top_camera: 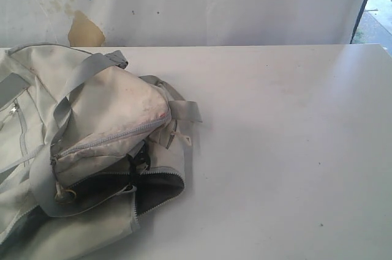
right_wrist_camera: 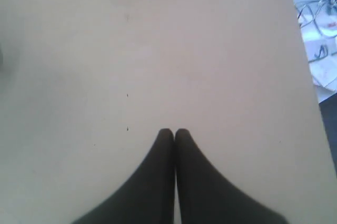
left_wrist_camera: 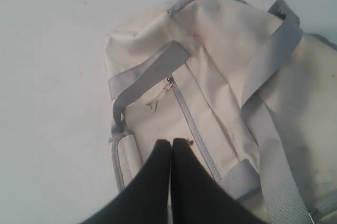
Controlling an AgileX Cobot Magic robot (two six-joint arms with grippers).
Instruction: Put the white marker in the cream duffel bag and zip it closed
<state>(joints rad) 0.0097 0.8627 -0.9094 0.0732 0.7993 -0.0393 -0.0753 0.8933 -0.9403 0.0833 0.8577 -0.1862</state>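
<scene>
Gaping at its dark-lined mouth, the bag [top_camera: 116,119] lies unzipped on the table [top_camera: 294,168], so zipping is left. The marker shows nowhere; perhaps it is inside. Left gripper [left_wrist_camera: 171,140], over the bag, and right gripper [right_wrist_camera: 174,130], well apart from it, are both closed, empty.

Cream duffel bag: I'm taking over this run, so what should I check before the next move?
1. White marker in sight: not ok, no view shows it.
2. Cream duffel bag lying on the table: ok.
3. Bag open for loading: ok, one zipper is parted and shows dark lining.
4. Left claw free: ok, shut and empty, above the bag.
5. Right claw free: ok, shut and empty, over bare table.
6. Marker already inside the bag: cannot tell.
</scene>
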